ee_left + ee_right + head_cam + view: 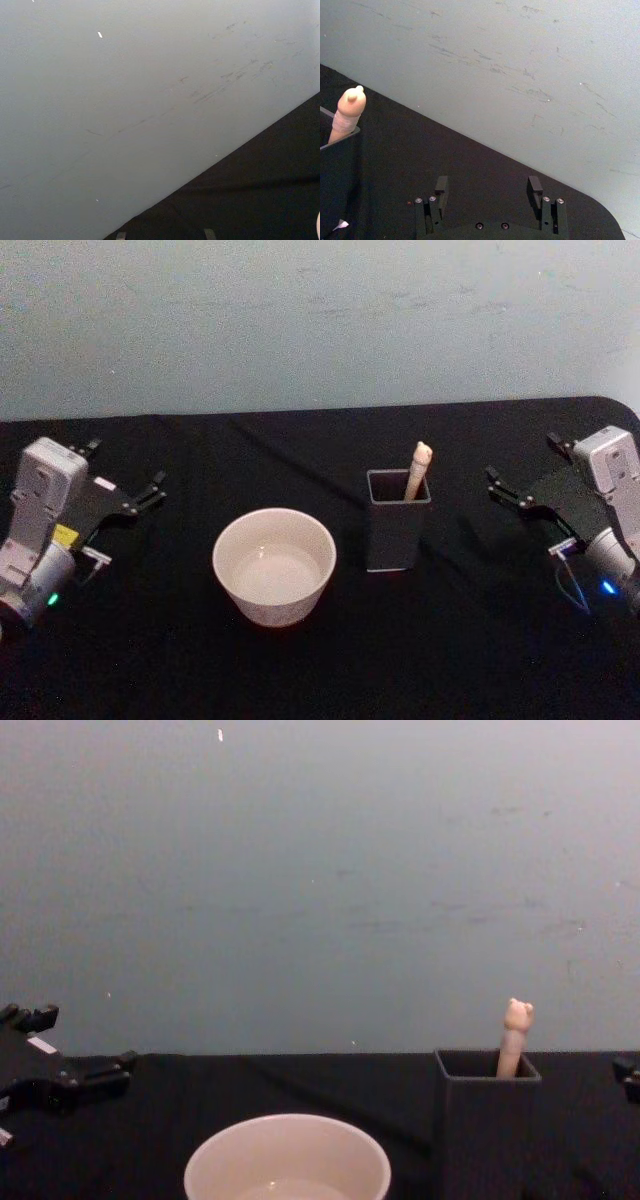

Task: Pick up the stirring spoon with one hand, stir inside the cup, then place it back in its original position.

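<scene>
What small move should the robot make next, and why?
Probably move the right gripper toward the stirring spoon: it stands untouched in the holder, and that gripper is nearer, jaws open. The left gripper sits parked to the left of the cup.

Cups – 1, the wide cream cup [274,565]. Spoons – 1, the stirring spoon [418,470], w/ 1 bear head on top. Holders – 1, the dark sq. holder box [392,535], 1 compartment, 1 item in it. Grippers – 2: left gripper [128,462] & right gripper [522,457], 1 per side. Tables – 1, black-covered table [300,440]. Lit lamps on the arms – 2: 1 green light [52,598] left, 1 blue light [606,587] right.
</scene>
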`<action>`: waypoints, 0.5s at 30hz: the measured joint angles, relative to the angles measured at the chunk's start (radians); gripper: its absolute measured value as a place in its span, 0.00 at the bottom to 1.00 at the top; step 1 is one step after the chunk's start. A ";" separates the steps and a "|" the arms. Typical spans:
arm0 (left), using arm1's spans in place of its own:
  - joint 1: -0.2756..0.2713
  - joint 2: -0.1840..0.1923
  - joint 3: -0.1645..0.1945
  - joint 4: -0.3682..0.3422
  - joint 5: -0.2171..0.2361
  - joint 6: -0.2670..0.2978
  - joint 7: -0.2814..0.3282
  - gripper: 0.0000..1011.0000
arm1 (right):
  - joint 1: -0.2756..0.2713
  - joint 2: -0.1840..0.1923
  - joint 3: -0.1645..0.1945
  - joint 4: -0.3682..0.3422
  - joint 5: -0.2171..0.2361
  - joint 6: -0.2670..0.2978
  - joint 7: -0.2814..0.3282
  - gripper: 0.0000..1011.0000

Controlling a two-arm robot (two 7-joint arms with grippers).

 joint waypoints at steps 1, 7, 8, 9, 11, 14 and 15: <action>0.000 0.000 0.000 0.000 0.000 0.000 0.000 0.99 | 0.000 0.000 0.000 0.000 0.000 0.000 0.000 0.99; 0.000 0.000 0.000 0.000 0.000 0.000 0.000 0.99 | 0.000 0.000 0.000 0.000 0.000 0.000 0.000 0.99; 0.000 0.000 0.000 0.000 0.000 0.000 0.000 0.99 | 0.000 0.000 0.000 0.000 0.000 0.000 0.000 0.99; 0.000 0.000 0.000 0.000 0.000 0.000 0.000 0.99 | 0.000 0.000 0.000 0.000 0.000 0.000 0.000 0.99; 0.000 0.000 0.000 0.000 0.000 0.000 0.000 0.99 | 0.000 0.000 0.000 0.000 0.000 0.000 0.000 0.99; 0.000 0.000 0.000 0.000 0.000 0.000 0.000 0.99 | 0.000 0.000 0.000 0.000 0.000 0.000 0.000 0.99; 0.000 0.000 0.000 0.000 0.000 0.000 0.000 0.99 | 0.000 0.000 0.000 0.000 0.000 0.000 0.000 0.99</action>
